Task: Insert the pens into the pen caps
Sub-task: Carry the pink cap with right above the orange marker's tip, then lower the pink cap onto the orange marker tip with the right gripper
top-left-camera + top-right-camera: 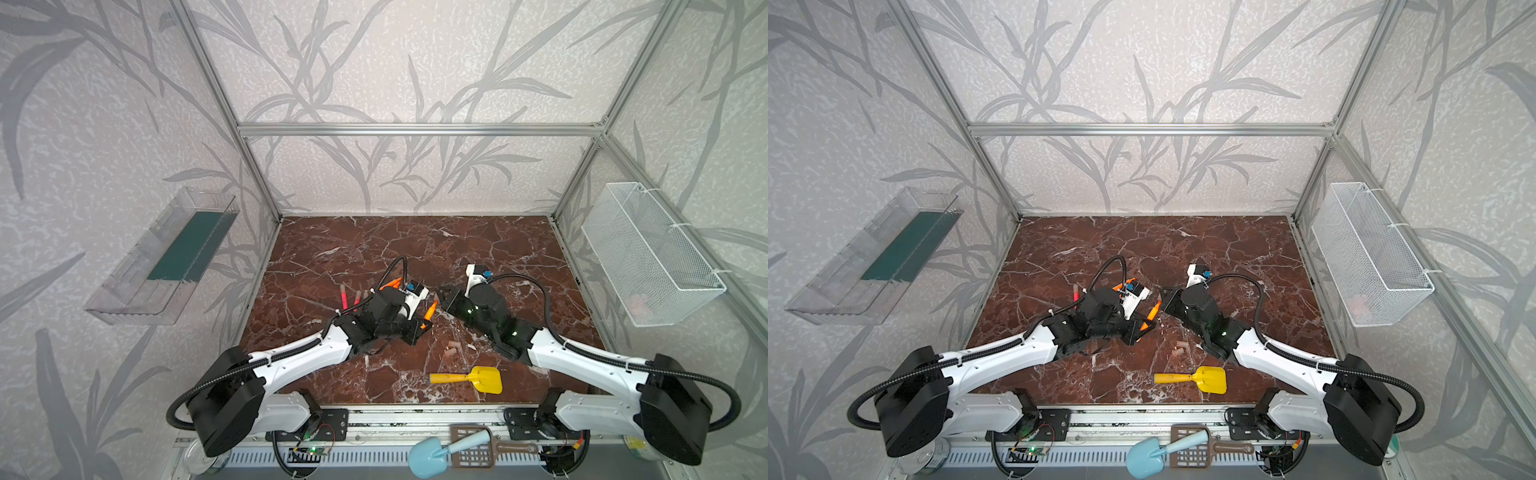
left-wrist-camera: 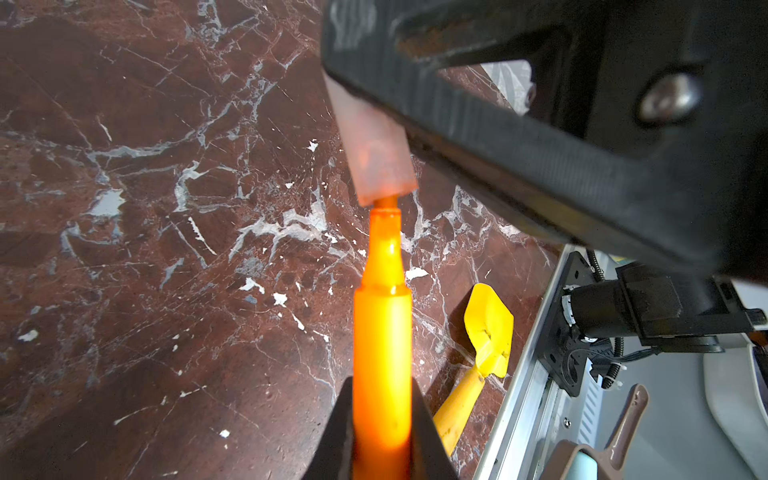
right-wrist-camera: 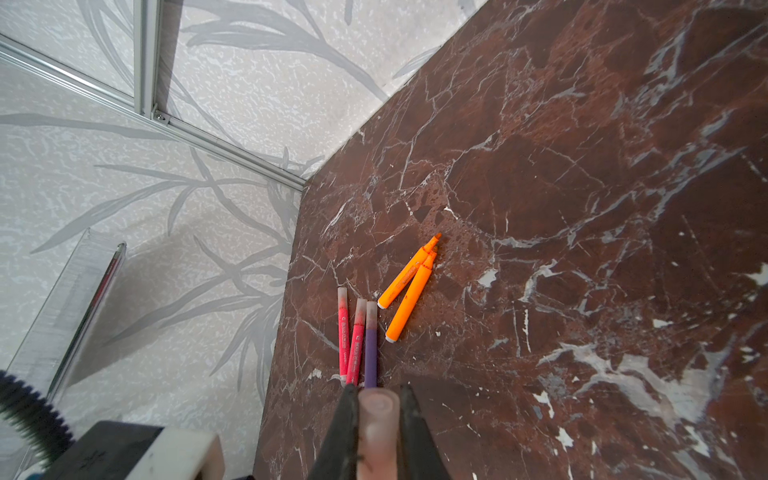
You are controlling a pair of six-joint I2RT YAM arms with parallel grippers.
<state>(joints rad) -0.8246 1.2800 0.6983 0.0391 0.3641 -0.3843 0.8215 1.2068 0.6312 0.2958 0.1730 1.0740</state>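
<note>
My left gripper (image 2: 382,382) is shut on an orange pen (image 2: 382,332), seen in both top views (image 1: 430,311) (image 1: 1153,311). The pen's tip sits just inside the mouth of a translucent pinkish pen cap (image 2: 376,158). My right gripper (image 3: 379,388) is shut on that cap (image 3: 378,419). The two grippers meet at mid-table (image 1: 424,325) (image 1: 443,296). Two bare orange pens (image 3: 409,276) lie beyond, beside two pink-red pens (image 3: 343,332) and a purple pen (image 3: 370,349), each with a cap on. Two loose caps (image 1: 453,348) lie near the front.
A yellow toy shovel (image 1: 469,379) lies near the marble table's front edge (image 1: 415,401). A blue shovel (image 1: 432,455) and a brown scoop (image 1: 478,451) rest on the front rail. A clear bin (image 1: 162,257) hangs on the left wall, a white mesh basket (image 1: 652,253) on the right.
</note>
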